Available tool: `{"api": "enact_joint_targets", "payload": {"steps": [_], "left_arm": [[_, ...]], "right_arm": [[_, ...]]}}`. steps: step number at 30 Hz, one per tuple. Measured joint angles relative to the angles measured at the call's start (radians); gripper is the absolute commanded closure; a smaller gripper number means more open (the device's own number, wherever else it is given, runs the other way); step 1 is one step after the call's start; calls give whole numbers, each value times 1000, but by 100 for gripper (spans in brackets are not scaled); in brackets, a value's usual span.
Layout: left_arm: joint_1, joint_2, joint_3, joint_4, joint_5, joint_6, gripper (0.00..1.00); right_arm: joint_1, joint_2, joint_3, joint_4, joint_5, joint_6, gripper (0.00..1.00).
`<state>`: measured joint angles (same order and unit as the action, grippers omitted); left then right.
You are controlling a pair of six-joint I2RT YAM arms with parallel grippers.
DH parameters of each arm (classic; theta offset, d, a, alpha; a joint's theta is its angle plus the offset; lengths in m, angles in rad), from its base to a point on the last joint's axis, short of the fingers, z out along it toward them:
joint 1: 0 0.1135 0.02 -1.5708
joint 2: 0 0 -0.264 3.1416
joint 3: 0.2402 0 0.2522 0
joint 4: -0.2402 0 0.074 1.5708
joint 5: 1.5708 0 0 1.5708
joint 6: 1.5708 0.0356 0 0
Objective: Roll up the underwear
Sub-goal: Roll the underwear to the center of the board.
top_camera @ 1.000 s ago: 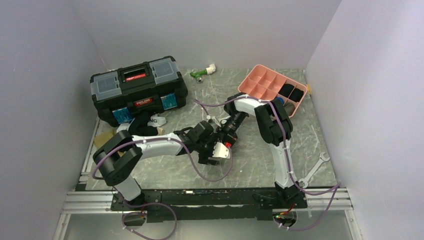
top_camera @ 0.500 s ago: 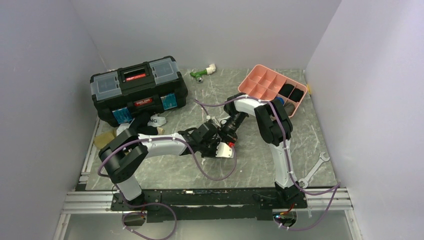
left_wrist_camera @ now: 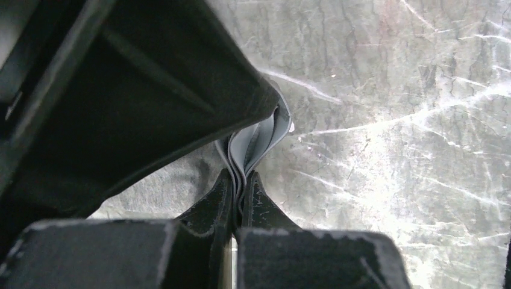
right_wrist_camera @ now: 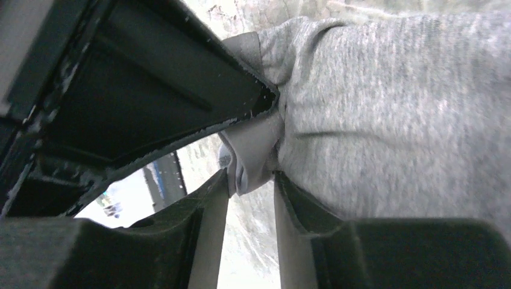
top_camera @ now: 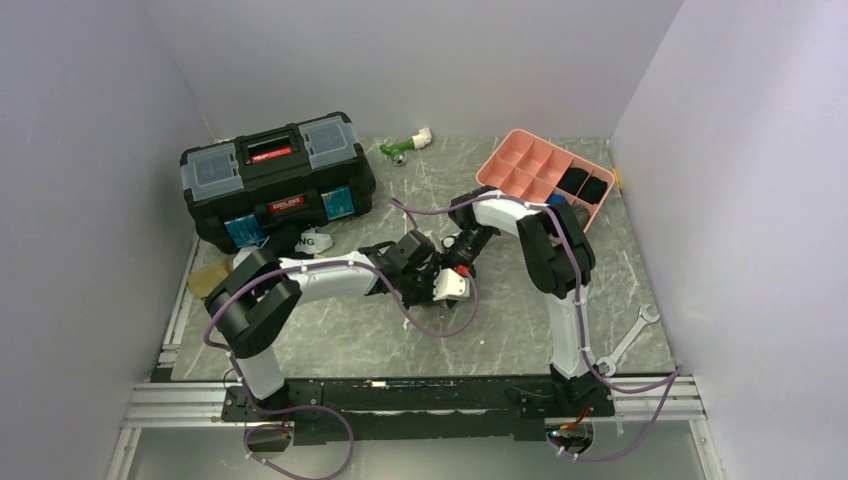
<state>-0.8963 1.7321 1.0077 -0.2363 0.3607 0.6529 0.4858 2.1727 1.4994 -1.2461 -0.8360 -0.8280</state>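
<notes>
A grey underwear (top_camera: 451, 287) is held bunched just above the table's middle, between both grippers. My left gripper (top_camera: 430, 281) is shut on its folded elastic edge (left_wrist_camera: 260, 138), the layers pinched flat between the fingertips (left_wrist_camera: 224, 188). My right gripper (top_camera: 461, 266) meets it from the far side. Its jaws stand apart, and a fold of the waistband (right_wrist_camera: 256, 153) sits loosely between the tips. The grey knit body (right_wrist_camera: 398, 114) fills the right of that view. More underwear (top_camera: 290, 243) lies piled beside the toolbox, and black rolls (top_camera: 586, 185) sit in the pink tray.
A black toolbox (top_camera: 275, 175) stands at the back left. The pink compartment tray (top_camera: 520, 165) is at the back right. A wrench (top_camera: 630, 340) lies near the right arm's base, and a green and white fitting (top_camera: 405, 145) rests by the back wall.
My left gripper closed onto the underwear's edge and moved a little away from the bases with it. The right gripper's jaws parted.
</notes>
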Motion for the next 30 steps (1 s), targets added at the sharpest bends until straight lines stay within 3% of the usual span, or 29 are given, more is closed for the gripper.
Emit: {"api": "enact_joint_targets", "payload": {"steps": [8, 20, 30], "left_arm": [[73, 59, 94, -97, 130, -43, 100], [155, 178, 222, -248, 310, -74, 100], [211, 368, 460, -496, 462, -95, 100]], "right_arm": [[-25, -91, -24, 103, 54, 69, 50], [-220, -235, -112, 197, 81, 152, 50], [-284, -470, -341, 385, 100, 245, 50]]}}
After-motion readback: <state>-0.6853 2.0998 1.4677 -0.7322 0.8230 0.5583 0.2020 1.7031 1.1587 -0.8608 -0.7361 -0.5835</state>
